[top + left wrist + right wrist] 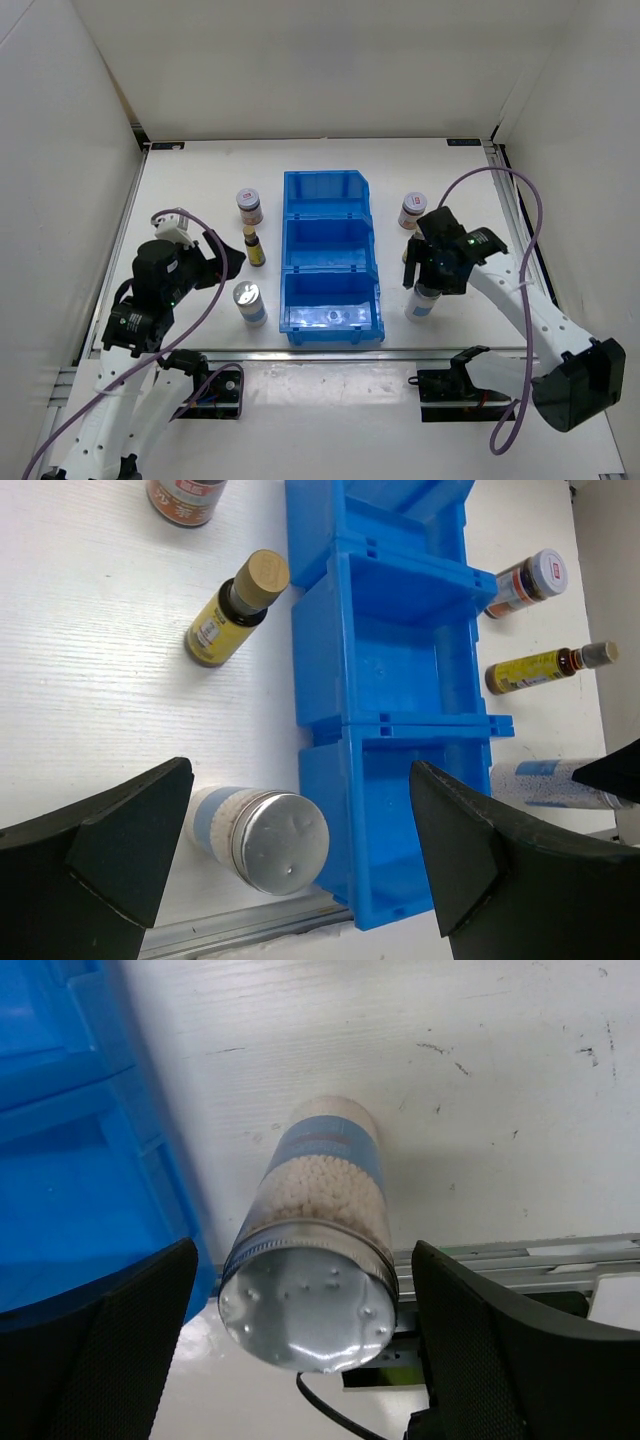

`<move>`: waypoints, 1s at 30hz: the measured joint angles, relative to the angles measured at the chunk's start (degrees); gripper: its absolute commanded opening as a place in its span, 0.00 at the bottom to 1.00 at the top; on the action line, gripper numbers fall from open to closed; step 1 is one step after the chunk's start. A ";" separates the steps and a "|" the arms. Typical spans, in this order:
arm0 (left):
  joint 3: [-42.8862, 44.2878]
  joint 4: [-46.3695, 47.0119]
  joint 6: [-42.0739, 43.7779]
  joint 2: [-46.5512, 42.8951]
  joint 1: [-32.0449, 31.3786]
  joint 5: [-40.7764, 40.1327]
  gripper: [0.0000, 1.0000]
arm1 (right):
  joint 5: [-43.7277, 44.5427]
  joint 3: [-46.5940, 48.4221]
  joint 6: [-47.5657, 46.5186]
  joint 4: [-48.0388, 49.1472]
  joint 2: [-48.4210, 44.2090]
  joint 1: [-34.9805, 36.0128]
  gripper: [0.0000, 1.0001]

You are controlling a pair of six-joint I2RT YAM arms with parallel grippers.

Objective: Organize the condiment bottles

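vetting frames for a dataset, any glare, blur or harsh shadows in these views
top external: even bright light, soft shadows, sharp throughout; left wrist: fingers dark and soft-edged up close, mild sheen on the lid of the left silver-topped shaker; right wrist: bright glare on the lid of the right silver-topped shaker, table grain crisp

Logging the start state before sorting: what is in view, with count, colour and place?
bin: 1, blue, three compartments, table centre
shakers: 2, silver-topped, white-blue, near end, one each side of bin
bottles: 2, dark brown, yellow labels, middle, one each side
jars: 2, white-lidded, red-marked, far end, one each side
table: 1, white
left tool: open, near left shaker
right tool: open, astride right shaker
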 measured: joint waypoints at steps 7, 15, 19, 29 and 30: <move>-0.55 0.02 -0.66 0.02 -0.09 -1.60 1.00 | 2.86 -1.27 2.58 0.87 1.70 1.25 0.49; -0.96 0.00 -1.22 0.07 -0.09 -3.19 1.00 | 5.14 3.39 2.10 -4.59 -0.26 2.82 0.16; -1.14 0.00 -1.55 0.04 -0.09 -3.67 1.00 | 6.16 15.47 -0.13 -7.37 -0.90 5.09 0.12; -1.70 0.00 -1.73 0.04 -0.09 -4.37 1.00 | 4.20 27.43 -3.69 -4.24 5.25 18.56 0.01; -1.70 0.00 -1.73 0.04 -0.09 -4.37 1.00 | 4.26 27.17 -3.74 -3.58 6.80 20.35 0.01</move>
